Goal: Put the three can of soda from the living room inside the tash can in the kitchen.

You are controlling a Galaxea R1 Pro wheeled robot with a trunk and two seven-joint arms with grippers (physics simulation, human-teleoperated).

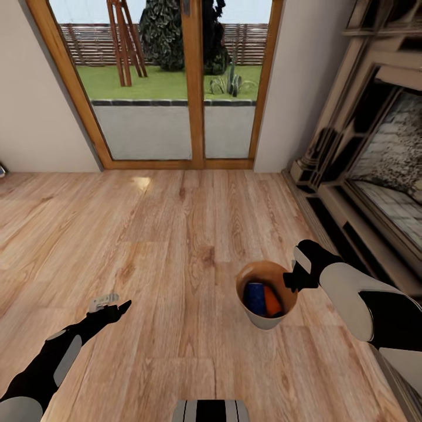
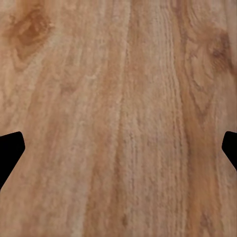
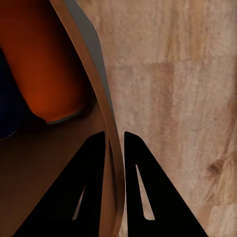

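Your right gripper (image 3: 114, 140) has its two black fingers pressed onto the thin rim of the light grey cylindrical bin with the brown inner wall (image 1: 253, 316), one finger inside the wall and one outside. The bin stands upright, its long axis vertical, directly at those jaws and just in front of your right forearm, so this arm carries it.

Inside, an orange drink can (image 3: 49, 64) leans beside a dark blue drink can (image 1: 254, 298); a third can is not visible from here, so you cannot confirm all three are in.

Your left gripper (image 2: 118, 148) has its fingers spread wide over bare planks, holding nothing, well apart from the bin.

The warm wood plank floor (image 1: 146, 234) is smooth and grained. The wood-framed glass doors (image 1: 193, 82) lie ahead and the stone fireplace (image 1: 375, 152) to your right, so you are in the living room; the kitchen likely lies elsewhere, and a rim pinch may let the bin swing.
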